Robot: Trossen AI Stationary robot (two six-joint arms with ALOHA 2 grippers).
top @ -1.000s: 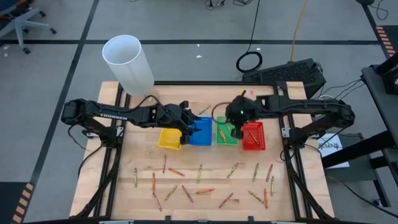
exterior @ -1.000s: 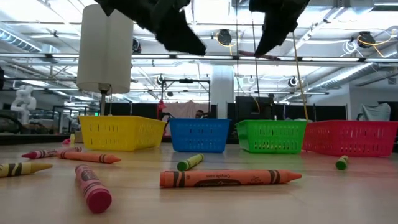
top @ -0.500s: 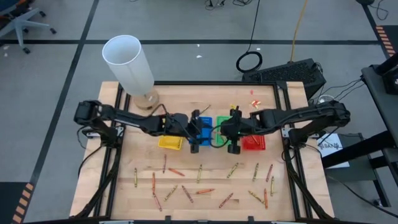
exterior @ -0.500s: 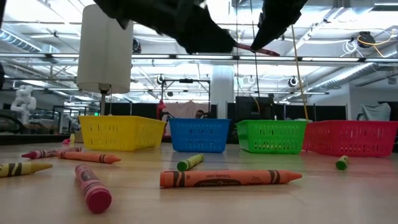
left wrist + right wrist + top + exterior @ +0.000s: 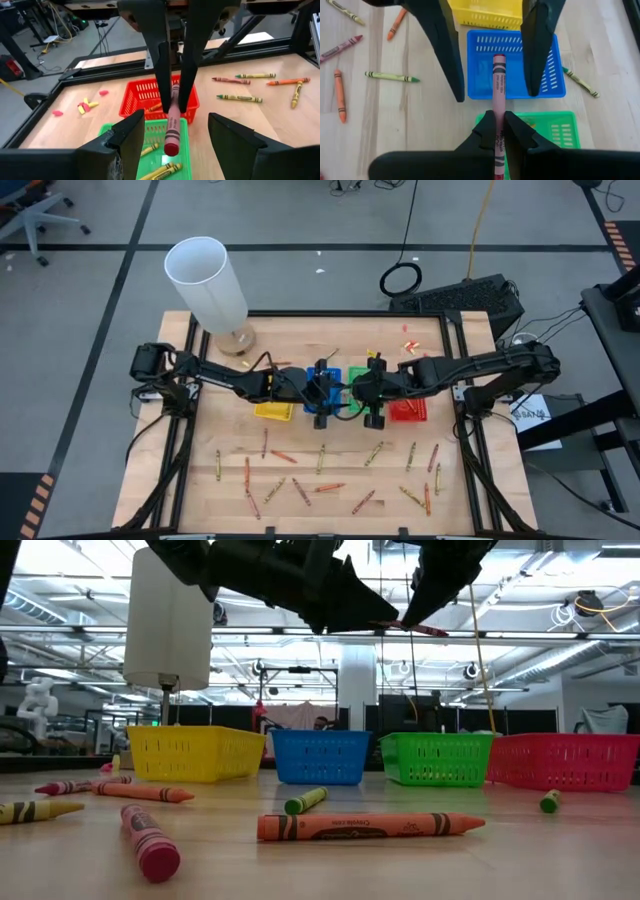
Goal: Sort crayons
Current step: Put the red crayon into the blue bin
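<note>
Right gripper (image 5: 499, 125) fingers pinch red crayon (image 5: 498, 85); left gripper's (image 5: 172, 137) spread wide.

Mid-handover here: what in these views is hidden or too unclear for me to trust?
- High view: the held red wax crayon is hidden under both arms; the blue plastic tray is mostly covered.
- Low view: the baskets' contents are behind their walls.
- Left wrist view: the left gripper has open jaws; the yellow plastic tray falls outside the frame.
</note>
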